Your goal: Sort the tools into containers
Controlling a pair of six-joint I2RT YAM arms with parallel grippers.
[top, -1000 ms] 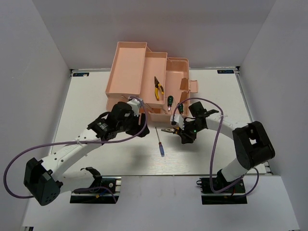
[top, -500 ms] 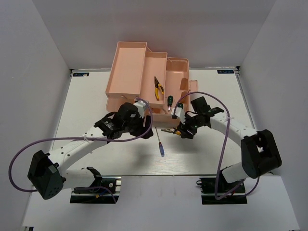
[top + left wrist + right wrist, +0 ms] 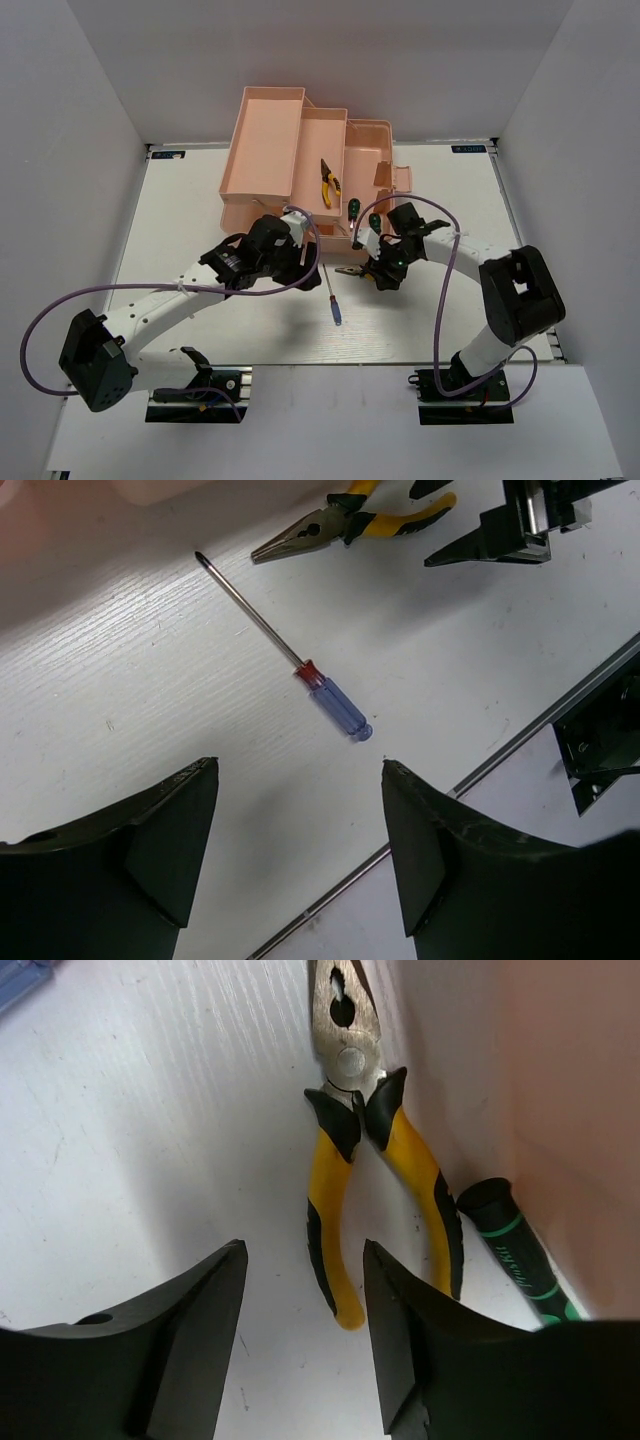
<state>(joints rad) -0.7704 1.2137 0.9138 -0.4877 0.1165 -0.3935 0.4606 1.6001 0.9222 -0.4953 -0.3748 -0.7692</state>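
Right wrist: right claw [image 3: 302,1260] released; yellow pliers [image 3: 328,1185] lying just ahead, untouched.

Bright, even light fills the overhead view. The white worktop [image 3: 180,230] and walls [image 3: 60,120] are near washed out, with no hard glare. Soft grey shadows lie under the left arm [image 3: 170,300] and right arm [image 3: 500,290], and along the near side of the peach-pink toolbox [image 3: 265,130].

In the left wrist view the blue-handled screwdriver [image 3: 335,700] is crisp. The left end effector [image 3: 298,770] shows as dark, slightly soft fingers [image 3: 165,850], with a broad dim patch on the worktop between them.

In the right wrist view the yellow-and-black pliers [image 3: 338,1130] are sharp, their metal head catching a dull sheen. The toolbox wall at right is a smooth blur. The fingers [image 3: 180,1350] of the right end effector [image 3: 305,1255] are underexposed.
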